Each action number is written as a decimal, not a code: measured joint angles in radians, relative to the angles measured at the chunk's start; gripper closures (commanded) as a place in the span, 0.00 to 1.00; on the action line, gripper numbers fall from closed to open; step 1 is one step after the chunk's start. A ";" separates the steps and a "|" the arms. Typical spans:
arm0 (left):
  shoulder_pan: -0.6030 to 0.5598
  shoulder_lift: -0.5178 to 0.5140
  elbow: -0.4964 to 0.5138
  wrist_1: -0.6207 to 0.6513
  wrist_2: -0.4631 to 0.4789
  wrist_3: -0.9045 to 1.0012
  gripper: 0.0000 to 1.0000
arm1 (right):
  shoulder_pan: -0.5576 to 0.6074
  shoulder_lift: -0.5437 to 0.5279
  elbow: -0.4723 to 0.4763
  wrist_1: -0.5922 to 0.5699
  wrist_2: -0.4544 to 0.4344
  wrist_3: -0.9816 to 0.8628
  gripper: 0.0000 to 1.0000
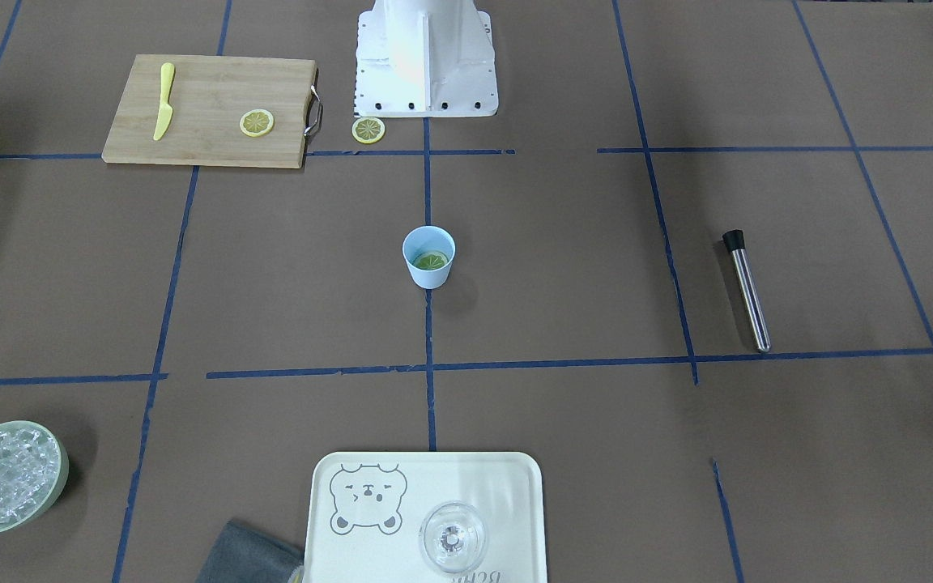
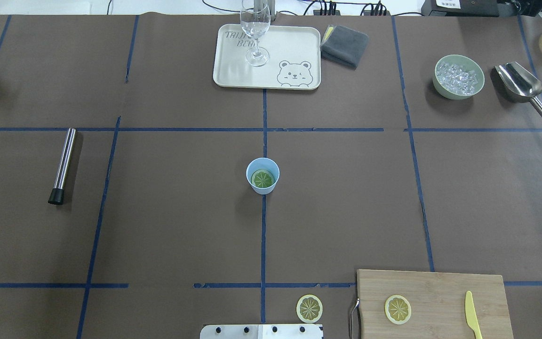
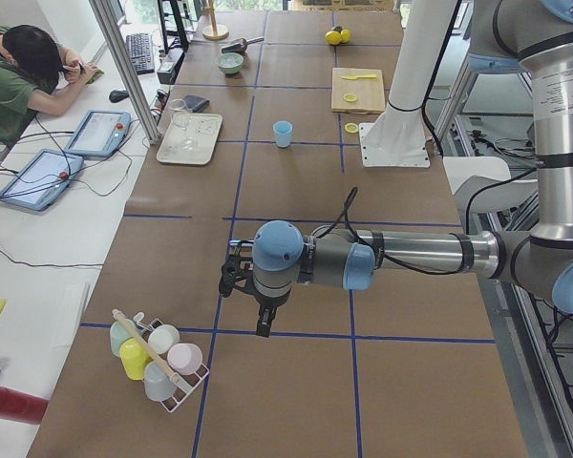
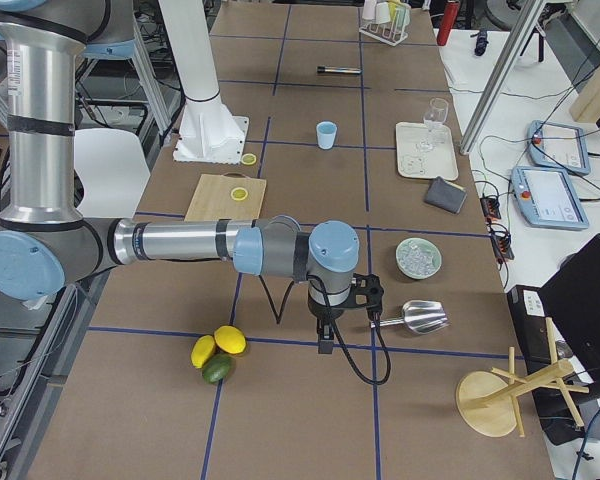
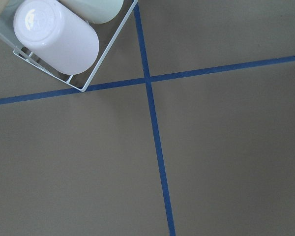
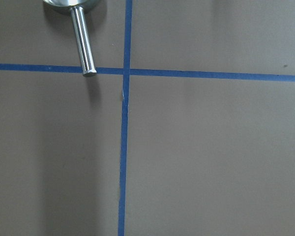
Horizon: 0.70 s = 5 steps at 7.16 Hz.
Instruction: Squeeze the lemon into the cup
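The light-blue cup [image 1: 428, 257] stands upright at the table's middle, also in the overhead view [image 2: 262, 175]. One lemon slice [image 2: 263, 178] lies flat inside it. A second slice [image 2: 397, 309] lies on the wooden cutting board [image 2: 445, 287]. A third slice [image 2: 309, 308] lies on the table by the robot's base. My left gripper [image 3: 265, 320] hangs far off at the table's left end, near a cup rack. My right gripper [image 4: 325, 340] hangs at the right end, near the scoop. Both show only in the side views, and both are open.
A yellow knife [image 2: 473, 314] lies on the board. A tray [image 2: 233, 70] with a clear glass [image 2: 255, 33] and a grey cloth [image 2: 345, 44] are at the far edge. A bowl of ice [image 2: 458, 77], a metal scoop [image 2: 520, 84] and a steel muddler [image 2: 63, 165] lie around.
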<state>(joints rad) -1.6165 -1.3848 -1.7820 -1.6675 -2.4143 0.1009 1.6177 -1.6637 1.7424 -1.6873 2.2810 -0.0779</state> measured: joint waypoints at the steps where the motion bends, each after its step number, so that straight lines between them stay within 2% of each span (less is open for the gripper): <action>1: 0.000 0.001 -0.001 0.000 0.000 0.000 0.00 | 0.000 -0.005 -0.001 0.000 0.000 0.000 0.00; 5: -0.002 0.003 -0.008 0.000 0.001 0.000 0.00 | -0.001 -0.019 -0.001 0.001 0.000 0.000 0.00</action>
<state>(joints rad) -1.6181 -1.3821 -1.7903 -1.6674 -2.4130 0.1004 1.6168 -1.6832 1.7411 -1.6864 2.2810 -0.0782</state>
